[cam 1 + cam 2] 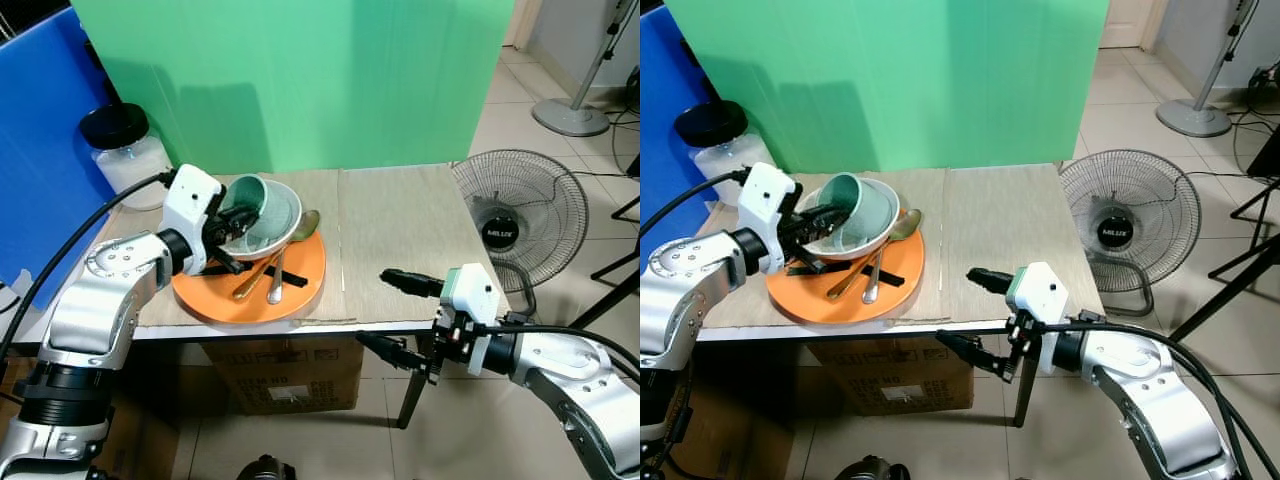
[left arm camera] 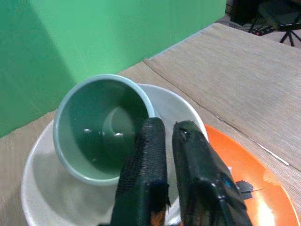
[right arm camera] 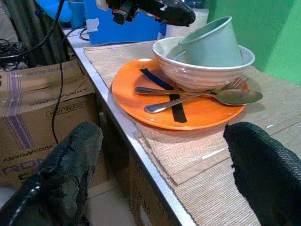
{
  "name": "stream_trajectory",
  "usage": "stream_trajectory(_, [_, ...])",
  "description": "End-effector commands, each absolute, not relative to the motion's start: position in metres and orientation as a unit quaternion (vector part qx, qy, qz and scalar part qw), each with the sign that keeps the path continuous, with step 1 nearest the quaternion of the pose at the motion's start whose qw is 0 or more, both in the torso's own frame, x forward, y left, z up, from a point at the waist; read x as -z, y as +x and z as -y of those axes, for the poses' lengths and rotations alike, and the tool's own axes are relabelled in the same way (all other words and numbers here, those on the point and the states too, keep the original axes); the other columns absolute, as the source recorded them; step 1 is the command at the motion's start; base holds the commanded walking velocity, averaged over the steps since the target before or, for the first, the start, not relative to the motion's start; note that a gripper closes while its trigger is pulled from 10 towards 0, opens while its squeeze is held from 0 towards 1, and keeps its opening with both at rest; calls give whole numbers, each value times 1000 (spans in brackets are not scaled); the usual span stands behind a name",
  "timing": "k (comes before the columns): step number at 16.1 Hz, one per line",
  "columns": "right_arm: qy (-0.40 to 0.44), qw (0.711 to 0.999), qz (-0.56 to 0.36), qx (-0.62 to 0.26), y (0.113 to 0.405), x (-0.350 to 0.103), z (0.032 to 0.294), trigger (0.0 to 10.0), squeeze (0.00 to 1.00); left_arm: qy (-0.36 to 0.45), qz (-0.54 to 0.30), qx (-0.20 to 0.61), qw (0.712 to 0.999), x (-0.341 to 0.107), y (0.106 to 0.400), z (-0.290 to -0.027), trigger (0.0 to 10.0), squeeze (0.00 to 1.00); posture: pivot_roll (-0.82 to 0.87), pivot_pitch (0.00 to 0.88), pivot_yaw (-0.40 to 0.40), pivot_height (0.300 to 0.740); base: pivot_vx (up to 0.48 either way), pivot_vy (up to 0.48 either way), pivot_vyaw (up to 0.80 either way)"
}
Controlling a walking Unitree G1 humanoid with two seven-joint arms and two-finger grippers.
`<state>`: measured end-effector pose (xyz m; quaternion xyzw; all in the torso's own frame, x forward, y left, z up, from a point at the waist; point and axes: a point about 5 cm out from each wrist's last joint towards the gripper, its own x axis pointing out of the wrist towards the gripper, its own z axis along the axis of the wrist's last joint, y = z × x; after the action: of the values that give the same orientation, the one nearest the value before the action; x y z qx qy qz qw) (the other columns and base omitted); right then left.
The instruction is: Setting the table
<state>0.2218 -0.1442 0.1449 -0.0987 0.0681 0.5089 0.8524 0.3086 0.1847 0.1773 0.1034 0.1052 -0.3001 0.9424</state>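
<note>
Left wrist view: left gripper (image 2: 162, 136) fingers nearly closed at cup (image 2: 101, 127) rim in bowl (image 2: 37, 188), grip unclear; next lift cup out. Right gripper (image 1: 402, 315) open, idle.

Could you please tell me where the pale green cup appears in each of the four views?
Left eye view: pale green ceramic cup, tilted in the white bowl, left of centre.
Right eye view: upper left.
Left wrist view: centre-left.
Right wrist view: upper right.
Shared landmark: round orange plate.

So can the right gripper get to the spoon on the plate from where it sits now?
Probably yes. The right gripper hovers open at the table's front edge, and bare mat lies between it and the spoon on the orange plate; the left gripper works at the cup.
</note>
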Motion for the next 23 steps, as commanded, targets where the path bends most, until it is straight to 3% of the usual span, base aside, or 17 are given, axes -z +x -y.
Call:
stream_trajectory(1, [-103, 850, -62, -512, 221, -147, 144, 10000, 0, 115, -99, 307, 939, -179, 306, -186, 10000, 1000, -61, 21, 121, 740, 0, 0, 0])
stream_trajectory(7, [-103, 850, -62, -513, 221, -147, 144, 10000, 0, 121, -99, 295, 943, -177, 309, -192, 10000, 1000, -63, 19, 116, 740, 0, 0, 0])
stream_trajectory(15, [-107, 847, -62, -516, 221, -148, 144, 10000, 0, 135, -120, 286, 941, -165, 337, -199, 10000, 1000, -76, 12, 111, 740, 0, 0, 0])
stream_trajectory(16, [-107, 847, -62, -516, 221, -148, 144, 10000, 0, 133, -122, 290, 940, -164, 339, -198, 10000, 773, -81, 11, 114, 740, 0, 0, 0])
stream_trajectory(17, [-108, 847, -62, -516, 221, -149, 144, 10000, 0, 132, -126, 296, 938, -163, 342, -197, 10000, 333, -82, 11, 114, 740, 0, 0, 0])
stream_trajectory(18, [-109, 848, -62, -516, 221, -149, 145, 10000, 0, 134, -130, 302, 935, -161, 344, -196, 10000, 0, -83, 10, 115, 740, 0, 0, 0])
stream_trajectory(23, [-110, 848, -62, -515, 221, -149, 145, 10000, 0, 170, -146, 300, 927, -151, 355, -191, 10000, 0, -87, 11, 118, 740, 0, 0, 0])
